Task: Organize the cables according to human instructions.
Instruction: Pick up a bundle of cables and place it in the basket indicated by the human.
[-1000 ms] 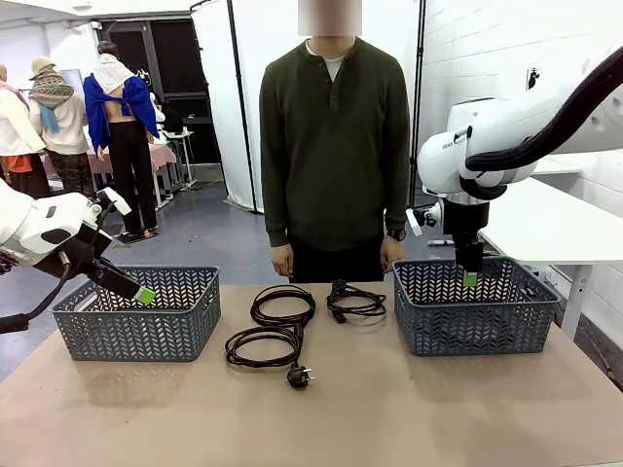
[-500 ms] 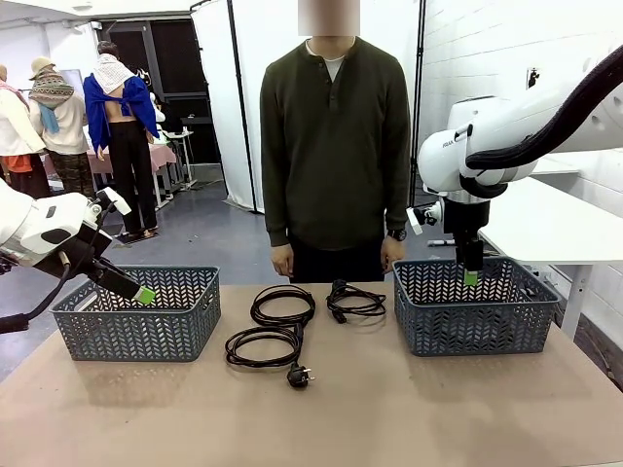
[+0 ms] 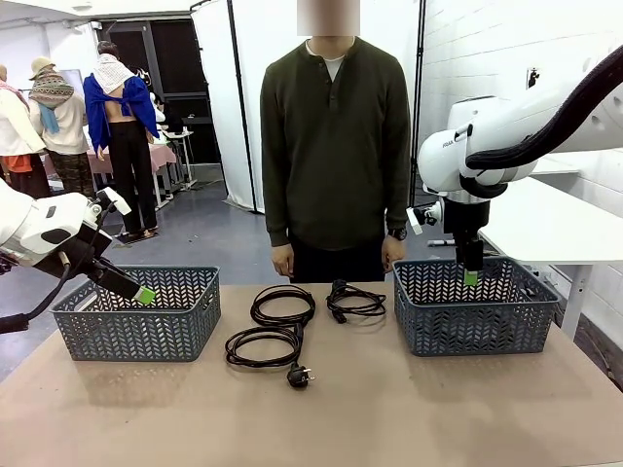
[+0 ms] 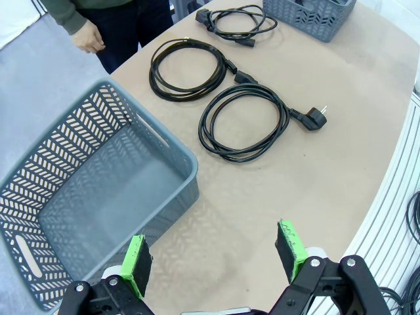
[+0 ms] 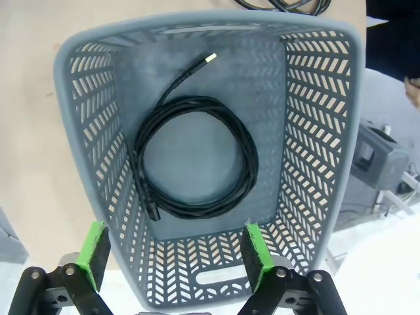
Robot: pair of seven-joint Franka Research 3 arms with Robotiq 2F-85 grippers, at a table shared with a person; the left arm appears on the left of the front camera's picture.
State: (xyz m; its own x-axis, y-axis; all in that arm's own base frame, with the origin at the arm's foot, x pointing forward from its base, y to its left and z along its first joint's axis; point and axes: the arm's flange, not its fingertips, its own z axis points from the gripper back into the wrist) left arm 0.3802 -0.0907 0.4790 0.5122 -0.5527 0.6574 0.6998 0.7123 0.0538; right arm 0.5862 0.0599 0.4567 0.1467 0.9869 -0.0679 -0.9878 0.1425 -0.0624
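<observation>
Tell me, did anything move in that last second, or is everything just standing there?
Nothing visibly changed. The right gripper hangs open over the right basket, where one cable lies coiled. The left gripper, open too, hovers at the edge of the left basket. Three cables lie on the table and the person stands with arms down, as before.

one cable (image 5: 142, 154) laid in right basket (image 5: 210, 23) directly under right gripper (image 5: 172, 252), left basket (image 4: 98, 190) set under left gripper (image 4: 213, 252), three cables (image 4: 203, 125) spread ahead of it, between baskets
</observation>
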